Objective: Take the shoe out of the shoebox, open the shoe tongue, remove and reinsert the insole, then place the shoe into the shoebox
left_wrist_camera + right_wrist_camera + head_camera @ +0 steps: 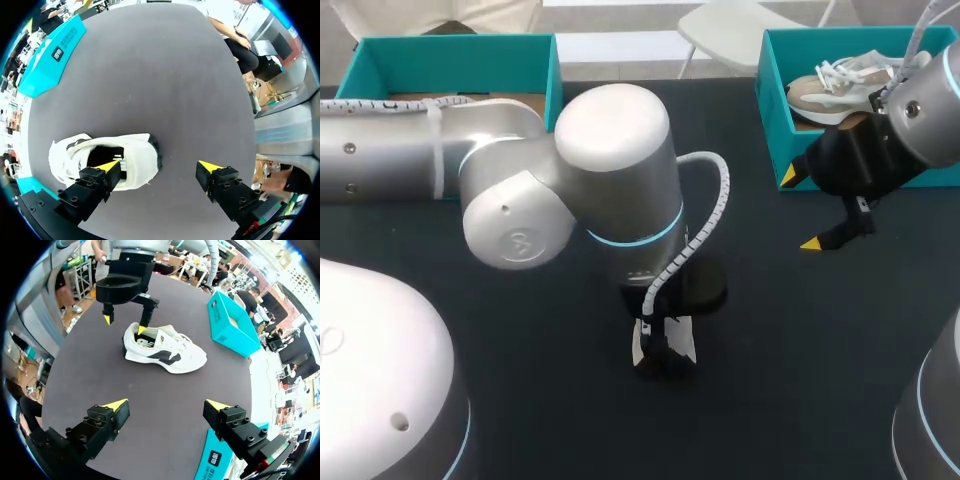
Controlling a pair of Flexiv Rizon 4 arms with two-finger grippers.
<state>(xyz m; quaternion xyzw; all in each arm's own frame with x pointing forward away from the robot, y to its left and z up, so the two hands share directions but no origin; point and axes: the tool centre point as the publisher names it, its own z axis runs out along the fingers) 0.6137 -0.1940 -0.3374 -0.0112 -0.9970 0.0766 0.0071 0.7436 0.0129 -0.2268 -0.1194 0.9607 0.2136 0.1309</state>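
A white shoe (165,352) with a dark side mark lies on its sole on the dark table. My left gripper (159,166) hangs open over its heel end. One yellow fingertip (107,165) sits at the shoe's (127,157) opening and the other stands off to the side over bare table. In the head view my left arm (620,170) covers the shoe, and only white bits (638,345) show under the wrist. My right gripper (167,405) is open and empty, well back from the shoe. It hangs beside the right teal shoebox (772,110), which holds a second, beige and white shoe (840,85).
Another teal box (450,60) stands at the back left of the table. In the right wrist view a teal box (232,325) lies beyond the shoe and a teal box edge (215,457) shows under my right gripper.
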